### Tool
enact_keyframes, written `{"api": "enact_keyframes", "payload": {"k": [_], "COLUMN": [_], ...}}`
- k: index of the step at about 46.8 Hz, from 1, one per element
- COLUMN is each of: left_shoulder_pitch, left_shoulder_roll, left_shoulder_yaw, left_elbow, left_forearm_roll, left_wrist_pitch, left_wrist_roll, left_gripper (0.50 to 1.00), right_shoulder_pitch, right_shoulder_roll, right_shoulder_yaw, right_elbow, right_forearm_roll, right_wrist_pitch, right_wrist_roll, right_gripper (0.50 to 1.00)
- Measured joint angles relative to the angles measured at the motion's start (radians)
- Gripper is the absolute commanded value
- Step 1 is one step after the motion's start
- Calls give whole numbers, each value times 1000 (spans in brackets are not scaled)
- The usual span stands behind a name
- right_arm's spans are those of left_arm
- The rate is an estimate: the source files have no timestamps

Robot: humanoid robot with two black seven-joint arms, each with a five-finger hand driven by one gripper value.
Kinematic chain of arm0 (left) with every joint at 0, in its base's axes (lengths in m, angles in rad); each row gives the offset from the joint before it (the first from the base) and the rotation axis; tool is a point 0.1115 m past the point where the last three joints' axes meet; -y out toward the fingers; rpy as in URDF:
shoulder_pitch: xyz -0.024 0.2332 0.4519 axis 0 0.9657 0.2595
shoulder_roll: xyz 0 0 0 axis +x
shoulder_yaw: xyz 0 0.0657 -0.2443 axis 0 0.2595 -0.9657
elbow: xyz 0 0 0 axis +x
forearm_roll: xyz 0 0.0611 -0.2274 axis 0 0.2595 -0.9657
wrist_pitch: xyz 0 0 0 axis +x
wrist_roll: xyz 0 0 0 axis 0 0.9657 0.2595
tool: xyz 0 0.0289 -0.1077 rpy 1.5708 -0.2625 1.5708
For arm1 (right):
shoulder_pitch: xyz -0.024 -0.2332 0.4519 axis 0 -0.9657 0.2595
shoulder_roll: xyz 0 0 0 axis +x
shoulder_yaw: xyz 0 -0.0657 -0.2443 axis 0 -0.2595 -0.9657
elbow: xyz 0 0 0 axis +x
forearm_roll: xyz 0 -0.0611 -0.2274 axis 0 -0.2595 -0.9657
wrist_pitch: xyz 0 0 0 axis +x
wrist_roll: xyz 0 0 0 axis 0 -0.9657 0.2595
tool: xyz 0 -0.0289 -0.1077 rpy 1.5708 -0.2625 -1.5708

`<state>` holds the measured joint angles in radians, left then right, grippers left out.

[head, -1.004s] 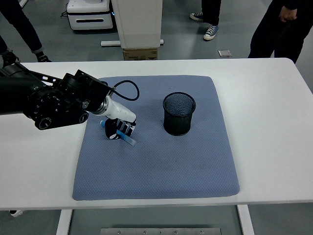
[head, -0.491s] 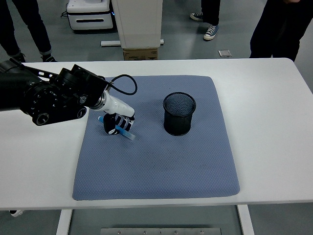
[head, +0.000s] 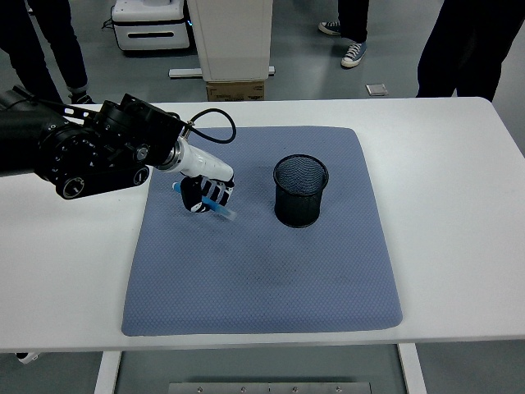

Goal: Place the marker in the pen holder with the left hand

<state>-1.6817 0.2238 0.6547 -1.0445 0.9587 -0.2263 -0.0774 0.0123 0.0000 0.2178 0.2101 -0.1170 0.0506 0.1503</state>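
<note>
My left hand (head: pixel 205 194) hangs just above the left part of the blue mat (head: pixel 262 271), its fingers curled around a blue marker (head: pixel 220 205). The marker's lower end sticks out down and to the right of the hand. A black mesh pen holder (head: pixel 300 190) stands upright on the mat, to the right of the hand and apart from it. Its inside looks empty. The left arm (head: pixel 90 156) reaches in from the left edge. No right arm shows.
The mat lies on a white table (head: pixel 459 205). A black cable (head: pixel 215 131) loops behind the left wrist. People's legs and shoes (head: pixel 353 53), a white machine (head: pixel 152 20) and a cardboard box (head: pixel 236 89) stand on the floor beyond the table.
My left hand has risen from the mat with the marker in it and moved a little up and right, toward the pen holder.
</note>
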Motion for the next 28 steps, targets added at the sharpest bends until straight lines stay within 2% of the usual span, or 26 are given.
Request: {"api": "enact_keyframes", "payload": {"k": [11, 28], "left_shoulder_pitch": [-51, -77], "left_shoulder_roll": [1, -1], "left_shoulder_yaw": [-15, -107], "left_elbow": [0, 0], "left_forearm_roll": [-69, -107], "left_wrist_pitch": [-4, -10], "left_wrist_roll": [-5, -9], "left_gripper": [500, 500], "right_shoulder_pitch": [0, 0], "right_shoulder_roll": [0, 0], "right_shoulder_yaw": [0, 0], "right_elbow": [0, 0], "right_forearm_roll": [0, 0], "right_wrist_pitch": [0, 0], "right_wrist_roll": [0, 0], "right_gripper": [1000, 1000]}}
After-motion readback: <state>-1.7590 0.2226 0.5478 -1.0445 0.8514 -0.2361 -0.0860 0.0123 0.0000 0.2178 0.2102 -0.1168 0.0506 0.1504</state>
